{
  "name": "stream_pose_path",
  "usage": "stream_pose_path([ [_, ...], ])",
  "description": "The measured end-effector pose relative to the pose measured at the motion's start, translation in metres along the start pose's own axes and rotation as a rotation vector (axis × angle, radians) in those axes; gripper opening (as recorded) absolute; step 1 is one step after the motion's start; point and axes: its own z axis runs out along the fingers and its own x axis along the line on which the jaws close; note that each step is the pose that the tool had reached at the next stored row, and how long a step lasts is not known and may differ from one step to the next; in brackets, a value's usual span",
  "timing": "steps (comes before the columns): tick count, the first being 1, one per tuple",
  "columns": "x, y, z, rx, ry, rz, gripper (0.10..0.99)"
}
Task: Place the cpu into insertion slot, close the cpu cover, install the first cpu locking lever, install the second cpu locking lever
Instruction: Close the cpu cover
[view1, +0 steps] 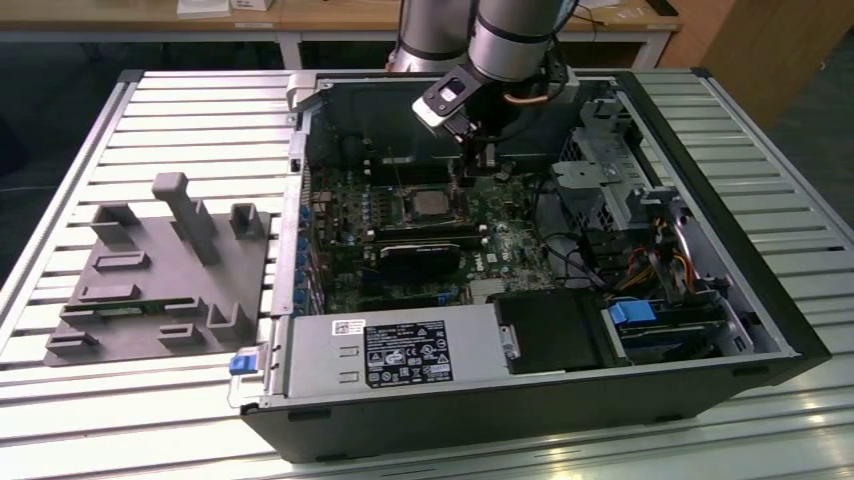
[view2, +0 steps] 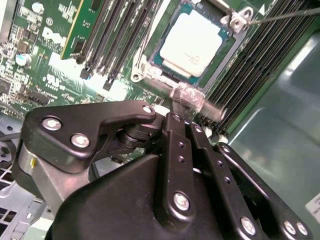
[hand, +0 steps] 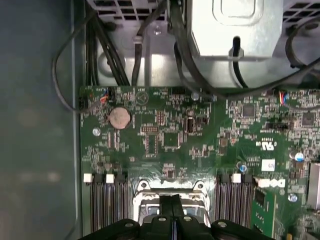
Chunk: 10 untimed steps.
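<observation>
Silver lever (view2: 167, 90) btw fingers (view2: 173, 132) & cpu (view2: 192, 42)

We see here a robotics laboratory or a test workshop, not a home. An industrial robot arm (view1: 514, 40) with a black claw (view1: 469, 170) stands over a table (view1: 174, 110) made of ribbed aluminium profiles. On this table lies a desktop computer case (view1: 534, 420) with its side open, so that the green motherboard (view1: 400, 255), the cables (view1: 574, 265) and the power supply (view1: 387, 355) are in plain view. Beside it sits a grey fixture (view1: 160, 280) with posts and holders for parts. Behind the table stand plain wooden desks (view1: 334, 20).
</observation>
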Motion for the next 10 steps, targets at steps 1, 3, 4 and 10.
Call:
stream_pose_path([
  [1,0.0,-0.0009,0.0001,0.0,0.0,0.0,0.102],
  [3,0.0,-0.0024,0.0002,-0.001,0.0,0.0,0.102],
  [4,0.0,-0.0031,0.0003,-0.002,-0.0002,0.0,0.102],
  [10,-0.0001,-0.0117,0.0014,-0.051,0.0005,-0.001,0.102],
])
